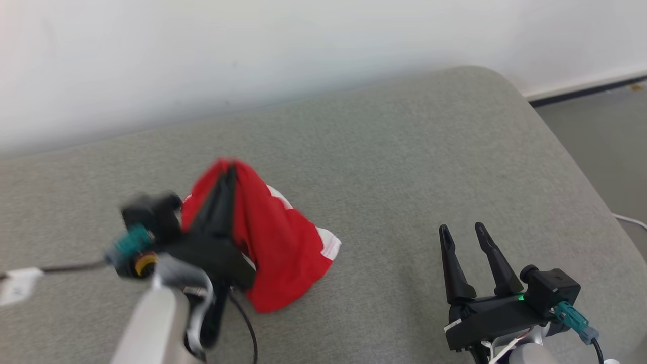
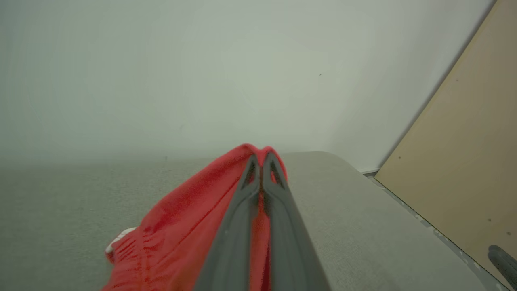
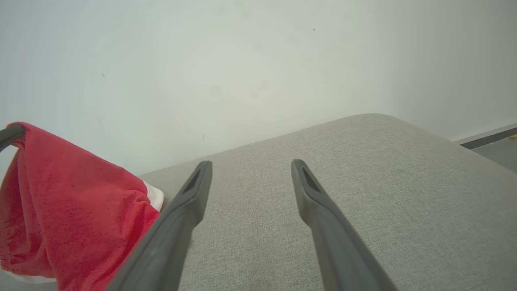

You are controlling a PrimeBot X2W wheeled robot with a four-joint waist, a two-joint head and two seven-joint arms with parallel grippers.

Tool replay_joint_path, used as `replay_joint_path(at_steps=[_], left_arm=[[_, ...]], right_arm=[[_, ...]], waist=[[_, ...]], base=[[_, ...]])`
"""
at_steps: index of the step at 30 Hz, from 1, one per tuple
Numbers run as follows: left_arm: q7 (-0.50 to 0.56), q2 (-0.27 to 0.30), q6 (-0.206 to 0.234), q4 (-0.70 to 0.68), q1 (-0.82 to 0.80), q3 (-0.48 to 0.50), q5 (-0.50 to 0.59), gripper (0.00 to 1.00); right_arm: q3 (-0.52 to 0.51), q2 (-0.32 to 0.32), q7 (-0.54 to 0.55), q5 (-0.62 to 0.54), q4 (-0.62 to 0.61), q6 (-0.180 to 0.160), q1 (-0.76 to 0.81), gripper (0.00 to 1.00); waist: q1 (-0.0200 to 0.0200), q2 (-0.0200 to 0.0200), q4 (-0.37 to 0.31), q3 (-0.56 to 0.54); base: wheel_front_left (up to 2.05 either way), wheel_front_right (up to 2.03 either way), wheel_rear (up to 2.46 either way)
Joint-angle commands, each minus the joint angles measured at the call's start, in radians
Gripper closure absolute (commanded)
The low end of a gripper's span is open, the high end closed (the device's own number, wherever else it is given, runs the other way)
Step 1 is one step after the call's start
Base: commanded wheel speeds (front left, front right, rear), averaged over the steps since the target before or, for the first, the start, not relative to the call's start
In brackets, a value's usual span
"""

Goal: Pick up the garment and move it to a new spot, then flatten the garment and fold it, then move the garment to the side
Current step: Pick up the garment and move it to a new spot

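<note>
Red, white-trimmed cloth garment (image 1: pixel 283 242) hangs limp from the clenched left pincer (image 1: pixel 230 168), hem on the grey padded cushion (image 1: pixel 404 167); right pincer (image 1: pixel 461 229) gapes empty. Seemingly soft, light: grab a free hem corner.

A grey upholstered seat (image 1: pixel 404 151) is sitting against a white wall (image 1: pixel 252 50); grey floor (image 1: pixel 606 141) is showing beyond its right edge.

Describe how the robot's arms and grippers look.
Left gripper and right gripper: two long, dark, tapered fingers on black bodies. Beside each, a black camera block with a teal connector and cable. Green light on the right one; pale grey left forearm.
</note>
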Motion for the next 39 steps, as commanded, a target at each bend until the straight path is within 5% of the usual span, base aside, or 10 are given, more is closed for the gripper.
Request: replay_joint_path(at_steps=[1, 2, 13, 19, 23, 31, 39], left_arm=[[-0.026, 0.0, -0.009, 0.034, 0.033, -0.018, 0.015, 0.66], [-0.046, 0.0, -0.014, 0.072, 0.05, -0.028, 0.024, 0.0], [-0.169, -0.014, -0.04, 0.279, 0.11, -0.086, 0.004, 0.0], [-0.251, 0.047, -0.05, 0.173, 0.176, -0.091, 0.027, 0.0], [-0.285, 0.079, -0.014, 0.06, 0.27, -0.039, 0.083, 0.0], [-0.287, 0.033, -0.032, -0.113, 0.426, 0.121, 0.17, 0.0], [-0.287, 0.023, -0.05, -0.085, 0.521, 0.177, 0.252, 0.0]], right_arm=[[0.002, 0.001, -0.003, 0.0, -0.004, 0.003, 0.007, 0.0], [0.003, 0.001, -0.003, 0.0, -0.002, 0.003, 0.006, 0.0], [-0.007, 0.001, 0.016, -0.021, 0.002, 0.003, 0.019, 0.0], [-0.038, 0.001, 0.02, -0.034, -0.012, 0.003, 0.041, 0.0], [-0.059, 0.0, -0.002, -0.049, -0.034, 0.003, 0.061, 0.0], [-0.072, 0.0, -0.027, -0.122, -0.032, 0.003, 0.086, 0.0], [-0.066, -0.001, -0.029, -0.167, 0.024, 0.003, 0.107, 0.0]], waist=[[-0.0001, 0.0, -0.049, 0.039], [-0.0001, 0.0, -0.047, 0.041], [-0.0001, 0.0, 0.048, 0.006], [-0.0001, 0.0, 0.121, -0.027], [-0.0001, 0.0, 0.174, -0.04], [-0.0001, 0.0, 0.241, -0.049], [-0.0001, 0.0, 0.268, -0.067]], base=[[0.0, 0.0, 0.0], [0.0, 0.0, 0.0], [0.0, 0.0, 0.0], [0.0, 0.0, 0.0], [0.0, 0.0, 0.0], [0.0, 0.0, 0.0], [0.0, 0.0, 0.0]])
